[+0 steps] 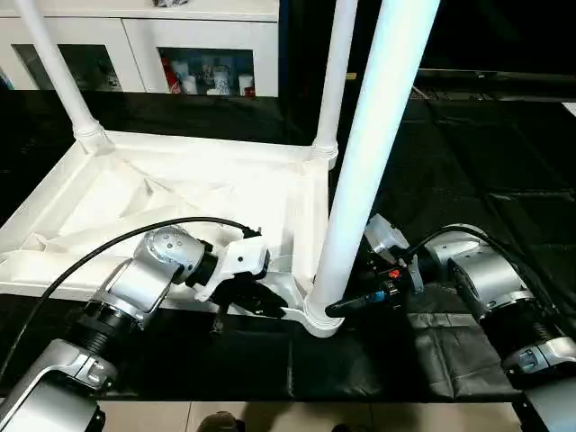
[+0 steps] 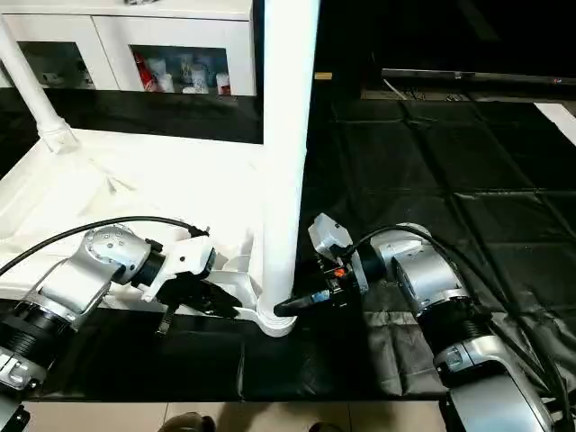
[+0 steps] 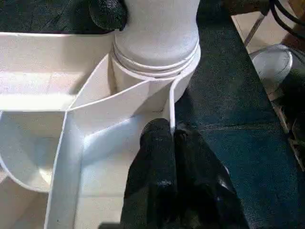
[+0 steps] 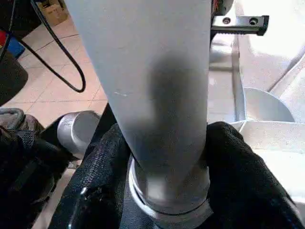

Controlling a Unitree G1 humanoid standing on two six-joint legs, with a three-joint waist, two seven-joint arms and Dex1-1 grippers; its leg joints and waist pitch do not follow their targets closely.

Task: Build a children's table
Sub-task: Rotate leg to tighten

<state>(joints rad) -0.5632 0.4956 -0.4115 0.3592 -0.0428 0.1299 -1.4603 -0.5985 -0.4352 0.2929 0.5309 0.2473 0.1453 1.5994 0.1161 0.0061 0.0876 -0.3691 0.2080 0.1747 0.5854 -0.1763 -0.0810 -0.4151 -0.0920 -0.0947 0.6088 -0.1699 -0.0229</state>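
Observation:
The children's table lies upside down on a black mat, its white ribbed top point(image 1: 180, 180) facing up. Three white legs stand in corner sockets: far left point(image 1: 54, 63), far right point(image 1: 335, 72) and the thick near one point(image 1: 378, 135). At the base of the near leg, just above its socket point(image 1: 319, 319), my right gripper point(image 1: 337, 308) has closed around the tube, one black finger point(image 4: 105, 162) on each side. My left gripper point(image 3: 170, 131) is shut on the thin rim wall of the top point(image 3: 170, 102), right beside that same socket.
A white cabinet with glass doors point(image 1: 198, 45) stands behind the table top. The black mat point(image 1: 486, 162) stretches to the right and back. Pale floor tiles point(image 1: 270, 416) show along the near edge.

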